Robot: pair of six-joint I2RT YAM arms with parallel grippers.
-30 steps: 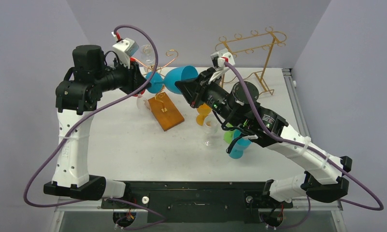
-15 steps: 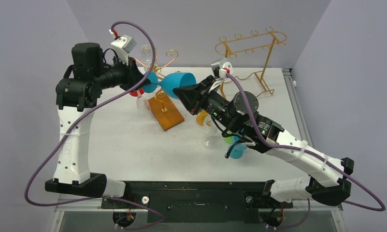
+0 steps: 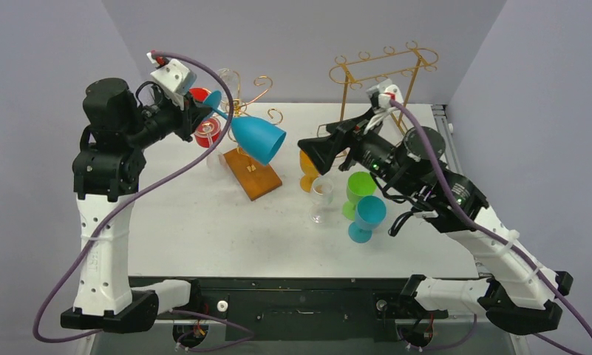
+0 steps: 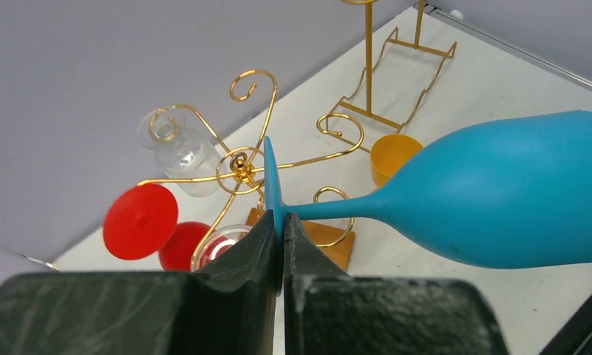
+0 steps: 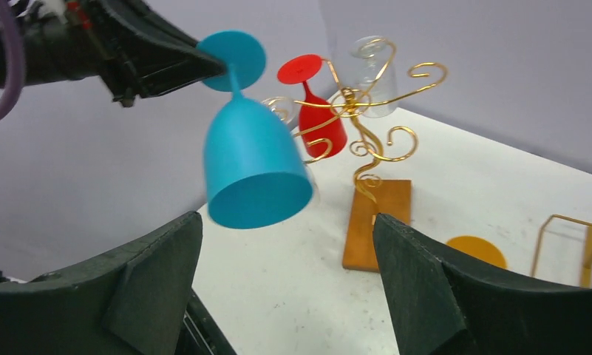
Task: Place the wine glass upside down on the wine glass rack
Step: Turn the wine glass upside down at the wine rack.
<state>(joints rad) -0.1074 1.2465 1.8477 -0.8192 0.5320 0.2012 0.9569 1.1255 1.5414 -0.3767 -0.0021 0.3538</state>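
Blue and smooth, the wine glass hangs in the air above the wine glass rack. The left hand is pressed together on the thin edge of the glass's round foot, and that is all that holds it. The bowl tips down and to the right with its open end low. It reaches out past the hand and sits high above the level of the rack's wooden base. It is not on any gold curl yet.

The right hand is spread wide and holds nothing. It sits well apart from the blue glass, off to the right.

What could go wrong? The pinch is only on the rim of the foot, and the big bowl sticks far out. The glass could swing, or slip out and drop onto the counter. A red glass and a clear glass hang on the rack, close by the left hand. A bump could knock them off or tip the rack over. The stem must slide into a free curl, and from these views I cannot be sure which curl is free.
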